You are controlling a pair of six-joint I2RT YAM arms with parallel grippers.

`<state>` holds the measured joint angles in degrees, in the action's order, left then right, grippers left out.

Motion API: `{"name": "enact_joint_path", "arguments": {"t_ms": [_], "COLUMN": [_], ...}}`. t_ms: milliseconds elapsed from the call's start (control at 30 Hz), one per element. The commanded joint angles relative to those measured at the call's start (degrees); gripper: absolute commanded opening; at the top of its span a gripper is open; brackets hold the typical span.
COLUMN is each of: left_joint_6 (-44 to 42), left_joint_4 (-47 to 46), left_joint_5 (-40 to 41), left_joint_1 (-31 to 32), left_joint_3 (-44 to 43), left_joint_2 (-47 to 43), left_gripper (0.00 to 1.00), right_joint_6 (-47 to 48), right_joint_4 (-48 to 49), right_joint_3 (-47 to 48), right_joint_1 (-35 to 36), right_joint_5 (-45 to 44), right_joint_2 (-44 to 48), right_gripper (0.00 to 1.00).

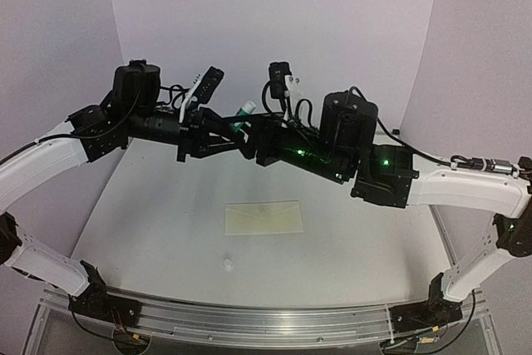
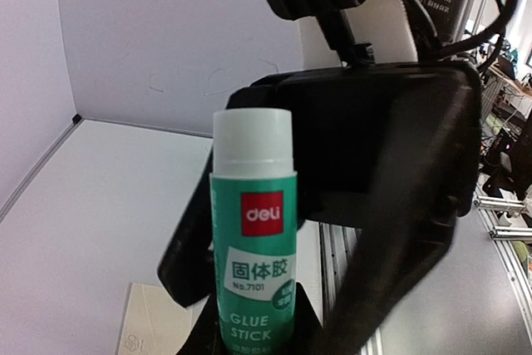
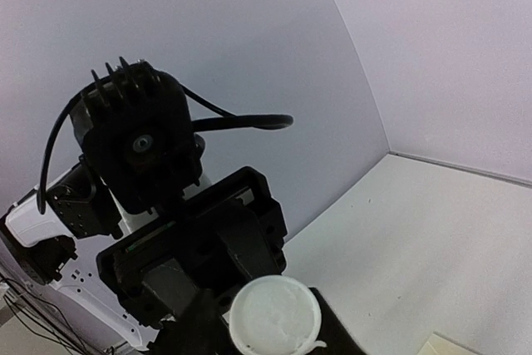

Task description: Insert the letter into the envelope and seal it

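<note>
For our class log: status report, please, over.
Left gripper shut on glue stick, midair. Right gripper at its green body, grip unclear. Envelope flat on table; letter unseen. Small white piece nearby.

Envelope [image 1: 263, 218]: long, pale cream-yellow, plain; flat at table [image 1: 150, 230] centre, long side crosswise, faint diagonal folds.

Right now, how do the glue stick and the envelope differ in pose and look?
The glue stick is held off the table in the left end effector, while the envelope lies flat on the table with nothing gripping it. The glue stick is a green cylinder with a white top; the envelope is a thin, pale cream rectangle. Both sit near the workspace centre.
</note>
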<state>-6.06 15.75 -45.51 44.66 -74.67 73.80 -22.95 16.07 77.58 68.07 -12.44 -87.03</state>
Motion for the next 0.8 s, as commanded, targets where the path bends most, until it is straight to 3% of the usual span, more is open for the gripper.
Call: {"name": "enact_joint_path", "arguments": {"t_ms": [0, 133, 233, 300, 433, 633, 767], "left_joint_6": [-1.87, -1.72, -1.58, -1.33, -0.76, 0.88, 0.80], "left_joint_4": [3.55, 7.31, 10.49, 11.59, 11.22, 10.46, 10.25], "left_joint_5": [5.46, 11.86, 17.59, 21.61, 24.88, 23.07, 22.13], "left_joint_1": [-1.25, -5.41, -10.43, -14.16, -21.56, -27.08, -27.35], "left_joint_3": [-1.34, 0.89, 4.88, 8.27, 14.25, 18.88, 20.84], "left_joint_2": [-2.16, -3.66, -5.62, -7.65, -12.58, -18.75, -20.42], "left_gripper": [0.00, 0.00, 0.00, 0.00, 0.00, 0.00, 0.00], "right_joint_6": [4.50, 5.49, 2.91, 0.11, -6.07, -12.87, -11.65], "right_joint_4": [-5.54, -13.75, -28.09, -43.44, -66.16, -72.38, -73.85], "right_joint_3": [2.57, 1.92, 3.56, 8.38, 26.18, 36.28, 44.01], "right_joint_1": [-0.04, -0.16, -0.66, -0.83, -0.30, 1.36, 3.54], "right_joint_5": [0.26, -2.21, -5.60, -5.00, 0.52, -0.43, 1.67], "right_joint_2": [-0.53, 1.17, -0.11, -5.27, -23.93, -37.58, -45.23], "right_gripper": [0.84, 0.90, 0.92, 0.86, 0.63, 0.68, 0.74]}}
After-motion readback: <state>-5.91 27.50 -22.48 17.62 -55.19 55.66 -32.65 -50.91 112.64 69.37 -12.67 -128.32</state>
